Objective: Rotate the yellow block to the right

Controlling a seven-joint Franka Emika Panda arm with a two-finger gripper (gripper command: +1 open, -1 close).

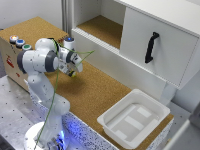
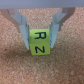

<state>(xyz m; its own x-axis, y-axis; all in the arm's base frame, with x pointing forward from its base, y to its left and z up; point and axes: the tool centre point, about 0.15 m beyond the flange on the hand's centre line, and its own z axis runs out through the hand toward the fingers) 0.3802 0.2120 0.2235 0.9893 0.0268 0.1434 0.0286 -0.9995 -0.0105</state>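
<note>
The yellow block (image 2: 41, 42) is a small cube with black letters R and Z on its face. In the wrist view it sits between my gripper's (image 2: 41, 41) two grey fingers (image 2: 21, 27), which press against both of its sides over the cork surface. In the exterior view the gripper (image 1: 72, 70) points down over the cork table (image 1: 95, 92) toward the exterior view's left, and the yellow block (image 1: 72, 74) shows as a small yellow spot at its tips. Whether the block rests on the cork or hangs just above it is unclear.
A white tray (image 1: 134, 117) lies on the cork at the exterior view's lower right. A white cabinet with a black handle (image 1: 151, 47) and an open cork-lined shelf (image 1: 102, 27) stand behind. A box with coloured buttons (image 1: 19, 42) stands at the left.
</note>
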